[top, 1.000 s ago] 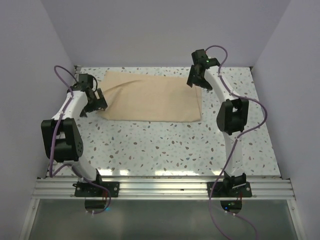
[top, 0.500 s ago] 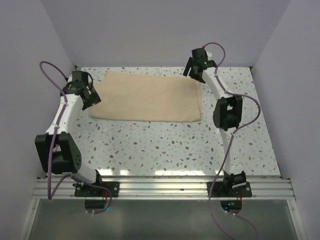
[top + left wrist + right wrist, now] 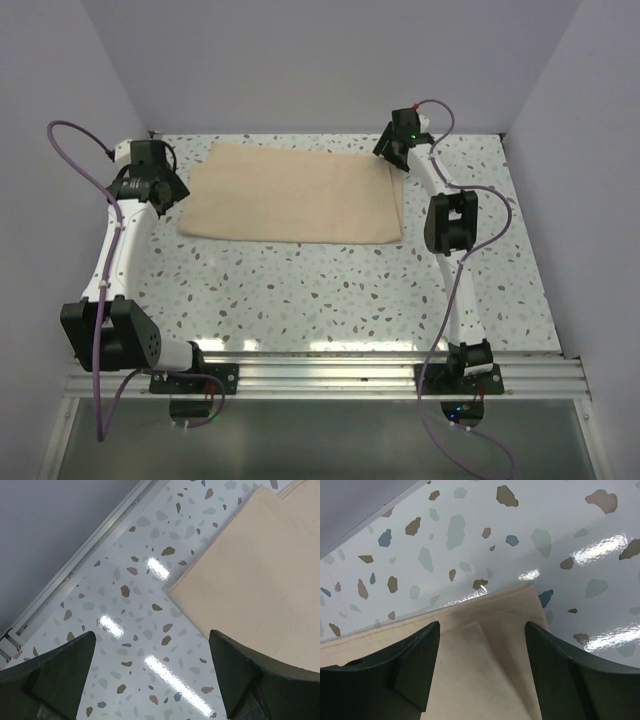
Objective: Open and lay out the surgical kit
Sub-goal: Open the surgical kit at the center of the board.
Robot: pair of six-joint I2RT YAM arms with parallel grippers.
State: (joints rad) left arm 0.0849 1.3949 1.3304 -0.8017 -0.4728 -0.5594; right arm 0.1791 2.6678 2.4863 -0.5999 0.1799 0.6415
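1. Bench (image 3: 330, 290): a speckled terrazzo-pattern surface with plain lilac walls on three sides. An aluminium rail (image 3: 330, 378) runs along the near edge and carries both arm bases.
2. Cloth wrap (image 3: 295, 195): the beige wrap lies flat on the far half of the bench, between the two wrists. It is a wide rectangle, folded shut, with its long edges running left to right. Only cloth shows; whatever it encloses is hidden.
3. Left arm (image 3: 118, 250): it reaches up the left side of the bench. Its wrist is just beside the wrap's left edge, over bare bench.
4. Left fingers (image 3: 55, 680): they are spread wide, with nothing between them. In the left wrist view the gap frames speckled bench. A left-hand corner of the wrap (image 3: 250, 570) lies ahead and towards the right finger. No contact with the cloth is visible.
5. Right arm (image 3: 452, 225): it extends straight up the right side of the bench, and its wrist is at the wrap's far right corner.
6. Right fingers (image 3: 570, 680): they are parted wide and hold nothing. In the right wrist view they stand either side of the wrap's corner (image 3: 480, 670), with an inner fold edge visible between them. Bare bench lies beyond the corner. Whether the fingertips touch the cloth cannot be determined.
7. Fold detail: the right wrist view shows at least two layers at that corner, the upper layer set back from the lower one.
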